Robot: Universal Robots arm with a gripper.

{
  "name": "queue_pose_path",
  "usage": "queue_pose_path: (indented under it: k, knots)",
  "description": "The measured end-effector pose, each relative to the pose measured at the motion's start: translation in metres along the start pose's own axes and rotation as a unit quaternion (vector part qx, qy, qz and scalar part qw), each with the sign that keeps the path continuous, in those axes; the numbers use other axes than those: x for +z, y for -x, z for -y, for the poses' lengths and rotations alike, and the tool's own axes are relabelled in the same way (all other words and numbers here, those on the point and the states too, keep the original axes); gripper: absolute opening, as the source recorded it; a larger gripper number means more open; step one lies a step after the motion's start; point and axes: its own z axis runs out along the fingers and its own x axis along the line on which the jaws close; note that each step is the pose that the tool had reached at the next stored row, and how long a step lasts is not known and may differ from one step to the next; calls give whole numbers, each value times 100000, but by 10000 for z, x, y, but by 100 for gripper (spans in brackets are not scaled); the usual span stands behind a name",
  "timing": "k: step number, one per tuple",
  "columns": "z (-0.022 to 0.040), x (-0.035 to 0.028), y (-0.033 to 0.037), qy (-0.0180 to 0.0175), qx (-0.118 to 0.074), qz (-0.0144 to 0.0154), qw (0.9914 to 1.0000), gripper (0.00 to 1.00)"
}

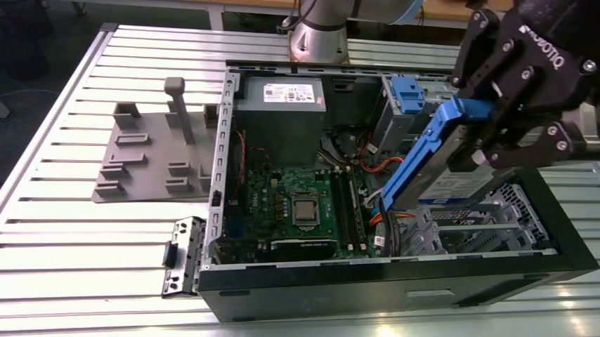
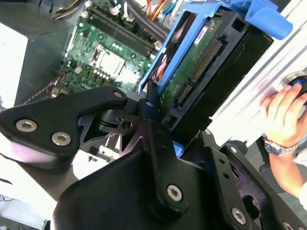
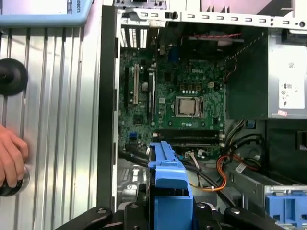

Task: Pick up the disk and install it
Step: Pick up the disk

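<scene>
The disk (image 1: 457, 184), a silver drive framed by blue side rails, hangs steeply tilted above the right part of the open computer case (image 1: 394, 281). My black gripper (image 1: 480, 132) is shut on its upper end, one finger on each side. In the second wrist view the disk's (image 2: 194, 64) green circuit-board underside faces the camera, and the gripper (image 2: 163, 120) clamps it beside the motherboard. In the first wrist view the disk's (image 3: 168, 179) blue rail sticks out from between the gripper's (image 3: 168, 215) jaws, over the cables at the motherboard's edge.
Inside the case lie the green motherboard (image 1: 300, 203), a grey power supply (image 1: 281, 98), orange cables (image 3: 218, 177) and a blue latch (image 1: 408, 91). A grey fixture (image 1: 150, 154) stands on the slatted table at the exterior view's left. A person's hand (image 3: 10, 153) rests beside the case.
</scene>
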Motion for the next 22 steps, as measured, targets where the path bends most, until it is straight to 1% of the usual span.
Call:
queue_pose_path:
  k: [4,11,18,20,22]
  knots:
    - [154,4,-43,22,2,1,100000,36]
    - [429,9,-92,58,3,3,100000,36]
    - [622,34,-127,68,13,5,100000,36]
    - [660,46,-132,62,56,29,100000,36]
    - [678,56,-134,45,292,75,100000,36]
